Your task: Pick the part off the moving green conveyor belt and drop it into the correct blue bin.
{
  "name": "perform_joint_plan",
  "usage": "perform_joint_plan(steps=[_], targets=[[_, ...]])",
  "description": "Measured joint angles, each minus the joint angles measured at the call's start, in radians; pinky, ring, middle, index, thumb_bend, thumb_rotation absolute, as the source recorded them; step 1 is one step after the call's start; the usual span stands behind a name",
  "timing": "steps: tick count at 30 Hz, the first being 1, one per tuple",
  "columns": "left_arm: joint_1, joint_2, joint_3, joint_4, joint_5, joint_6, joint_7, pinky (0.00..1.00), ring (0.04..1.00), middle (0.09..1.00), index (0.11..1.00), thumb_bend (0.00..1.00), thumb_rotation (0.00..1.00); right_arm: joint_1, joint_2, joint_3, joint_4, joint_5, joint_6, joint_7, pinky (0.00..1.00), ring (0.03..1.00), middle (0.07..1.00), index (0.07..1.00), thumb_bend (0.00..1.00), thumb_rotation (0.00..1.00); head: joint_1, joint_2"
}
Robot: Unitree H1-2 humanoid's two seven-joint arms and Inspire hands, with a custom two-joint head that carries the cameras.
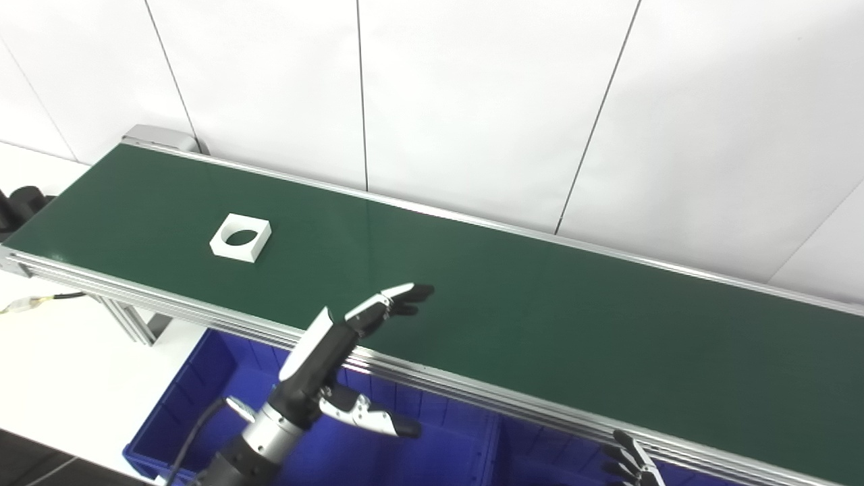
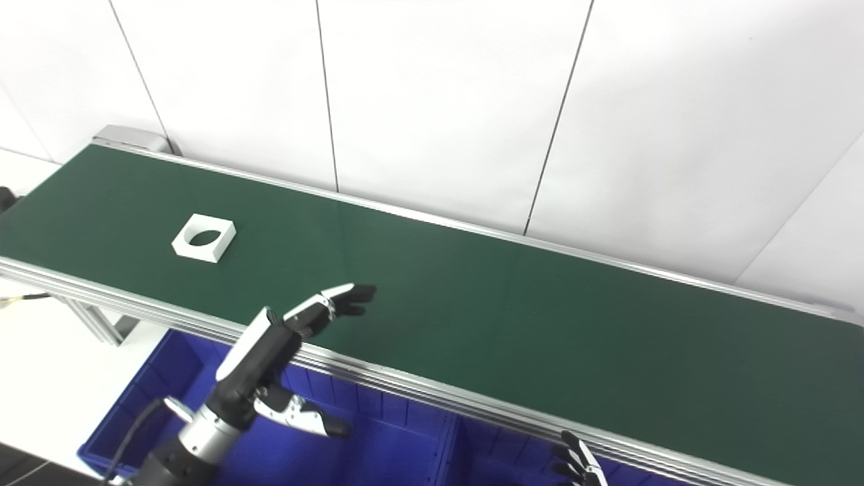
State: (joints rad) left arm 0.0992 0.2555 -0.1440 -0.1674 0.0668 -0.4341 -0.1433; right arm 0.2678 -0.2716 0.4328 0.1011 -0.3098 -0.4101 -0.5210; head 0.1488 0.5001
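Work is only beginning: the white part (image 1: 240, 237), a square block with a round hole through it, is lying flat on the green conveyor belt (image 1: 540, 317), toward the belt's far left end and untouched. The left hand (image 1: 351, 358) is hovering over the belt's near rail, well to the right of the part, fingers spread and thumb hanging apart, holding nothing. The right hand (image 1: 631, 462) is showing only its fingertips below the belt's near rail, fingers apart and gripping nothing as far as can be seen. Blue bins (image 1: 432, 445) are sitting under the belt's near edge. Grasping, lifting and dropping are all still waiting to be done. No writing, label or brand is showing anywhere.
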Motion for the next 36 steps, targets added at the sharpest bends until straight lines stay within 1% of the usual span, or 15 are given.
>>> perform_joint_plan(steps=[4, 7, 9, 11, 13, 16, 18, 21, 26, 28, 29, 30, 33, 34, 36], targets=[[-0.033, 0.027, 0.017, -0.002, 0.012, 0.04, -0.031, 0.84, 0.898, 0.914, 0.877, 0.93, 0.41, -0.002, 0.0, 0.007, 0.0, -0.002, 0.0, -0.002, 0.6, 0.71, 0.782, 0.863, 0.98, 0.51, 0.002, 0.0], [-0.067, 0.049, 0.036, -0.002, 0.026, 0.103, -0.043, 0.84, 0.9, 0.916, 0.876, 0.92, 0.4, -0.003, -0.002, 0.01, 0.0, -0.004, 0.0, -0.009, 0.59, 0.702, 0.776, 0.858, 0.98, 0.51, 0.005, -0.005], [-0.092, 0.062, 0.048, 0.005, 0.027, 0.127, -0.056, 0.8, 0.885, 0.911, 0.88, 0.89, 0.39, -0.005, -0.003, 0.013, 0.002, -0.007, 0.0, -0.015, 0.6, 0.695, 0.767, 0.85, 0.99, 0.52, 0.005, -0.008], [-0.125, 0.068, 0.054, 0.022, 0.021, 0.138, -0.065, 0.8, 0.885, 0.912, 0.884, 0.88, 0.39, -0.005, -0.005, 0.014, 0.004, -0.007, 0.0, -0.024, 0.6, 0.694, 0.765, 0.848, 0.99, 0.52, 0.006, -0.009], [-0.156, 0.077, 0.056, 0.047, 0.028, 0.144, -0.073, 0.82, 0.888, 0.914, 0.887, 0.88, 0.4, -0.008, -0.007, 0.018, 0.006, -0.006, 0.0, -0.034, 0.62, 0.694, 0.758, 0.845, 0.99, 0.51, 0.015, -0.02], [-0.205, 0.096, 0.057, 0.091, 0.049, 0.148, -0.083, 0.8, 0.876, 0.907, 0.885, 0.88, 0.39, -0.013, -0.011, 0.028, 0.01, 0.001, 0.0, -0.039, 0.62, 0.694, 0.757, 0.845, 0.98, 0.5, 0.023, -0.025], [-0.232, 0.102, 0.057, 0.118, 0.063, 0.142, -0.086, 0.82, 0.881, 0.904, 0.885, 0.89, 0.39, -0.014, -0.015, 0.032, 0.015, 0.002, 0.0, -0.043, 0.63, 0.698, 0.762, 0.849, 0.98, 0.5, 0.034, -0.031], [-0.276, 0.114, 0.057, 0.187, 0.103, 0.141, -0.089, 0.84, 0.891, 0.91, 0.89, 0.89, 0.4, -0.015, -0.016, 0.033, 0.028, 0.013, 0.0, -0.045, 0.64, 0.708, 0.767, 0.856, 0.99, 0.49, 0.043, -0.034], [-0.327, 0.142, 0.057, 0.229, 0.179, 0.144, -0.092, 0.88, 0.91, 0.913, 0.888, 0.88, 0.38, -0.015, -0.02, 0.033, 0.028, 0.031, 0.0, -0.045, 0.66, 0.723, 0.773, 0.868, 0.98, 0.49, 0.066, -0.043], [-0.356, 0.154, 0.056, 0.256, 0.206, 0.143, -0.092, 0.89, 0.922, 0.919, 0.896, 0.89, 0.39, -0.016, -0.021, 0.033, 0.028, 0.039, 0.0, -0.045, 0.67, 0.722, 0.768, 0.865, 0.98, 0.48, 0.084, -0.051], [-0.368, 0.159, 0.057, 0.268, 0.213, 0.144, -0.092, 0.89, 0.923, 0.92, 0.897, 0.89, 0.4, -0.018, -0.022, 0.033, 0.028, 0.042, 0.0, -0.045, 0.67, 0.721, 0.767, 0.865, 0.98, 0.48, 0.084, -0.051], [-0.378, 0.165, 0.056, 0.278, 0.224, 0.145, -0.092, 0.87, 0.918, 0.921, 0.895, 0.89, 0.38, -0.019, -0.023, 0.033, 0.03, 0.043, -0.001, -0.045, 0.66, 0.718, 0.765, 0.864, 0.97, 0.48, 0.087, -0.054], [-0.409, 0.173, 0.054, 0.307, 0.246, 0.152, -0.093, 0.83, 0.899, 0.914, 0.888, 0.9, 0.34, -0.029, -0.03, 0.04, 0.041, 0.046, -0.001, -0.057, 0.61, 0.7, 0.766, 0.863, 0.95, 0.48, 0.129, -0.063], [-0.422, 0.176, 0.049, 0.323, 0.257, 0.156, -0.094, 0.82, 0.896, 0.913, 0.889, 0.9, 0.33, -0.035, -0.035, 0.047, 0.045, 0.046, -0.001, -0.068, 0.61, 0.707, 0.772, 0.869, 0.95, 0.48, 0.143, -0.067], [-0.442, 0.183, 0.044, 0.347, 0.276, 0.168, -0.095, 0.82, 0.897, 0.918, 0.893, 0.9, 0.33, -0.048, -0.048, 0.055, 0.058, 0.051, -0.001, -0.081, 0.63, 0.717, 0.773, 0.875, 0.97, 0.5, 0.155, -0.072]])
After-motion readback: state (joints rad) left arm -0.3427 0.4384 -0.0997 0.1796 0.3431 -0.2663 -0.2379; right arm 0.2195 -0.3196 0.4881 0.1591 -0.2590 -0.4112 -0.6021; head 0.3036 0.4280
